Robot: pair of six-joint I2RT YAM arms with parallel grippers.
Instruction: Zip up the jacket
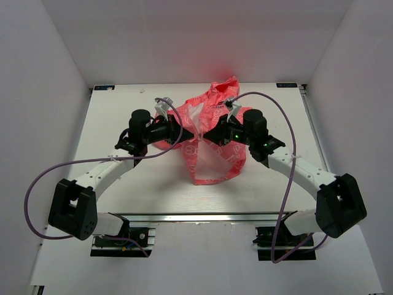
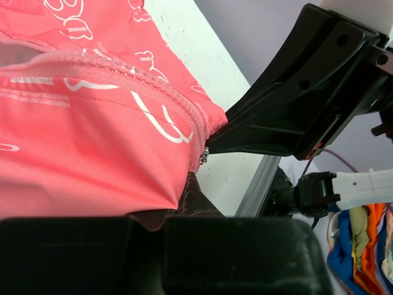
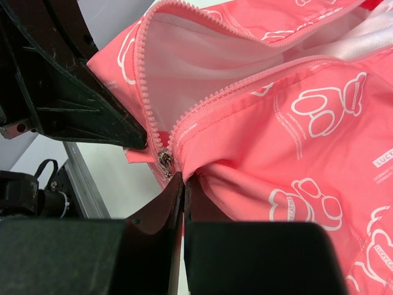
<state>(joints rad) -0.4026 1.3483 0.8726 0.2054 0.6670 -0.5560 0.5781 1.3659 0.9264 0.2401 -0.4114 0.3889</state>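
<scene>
The coral-pink jacket (image 1: 212,138) with white printed pattern lies crumpled mid-table. Both grippers meet at its bottom hem. My left gripper (image 1: 183,131) is shut, and pink fabric (image 2: 92,160) runs down between its brown pads (image 2: 195,198). My right gripper (image 3: 187,179) is shut on a fold of the jacket (image 3: 295,141) right beside the metal zipper slider (image 3: 164,161). The slider (image 2: 203,157) sits at the low end of the zipper. Above it the two rows of teeth (image 3: 146,92) spread apart and show white lining (image 3: 184,67).
White walls close in the table (image 1: 123,178) on three sides. An aluminium rail (image 1: 202,216) runs along the near edge between the arm bases. Purple cables (image 1: 37,184) loop beside each arm. A heap of coloured cloth (image 2: 362,239) shows beyond the table edge.
</scene>
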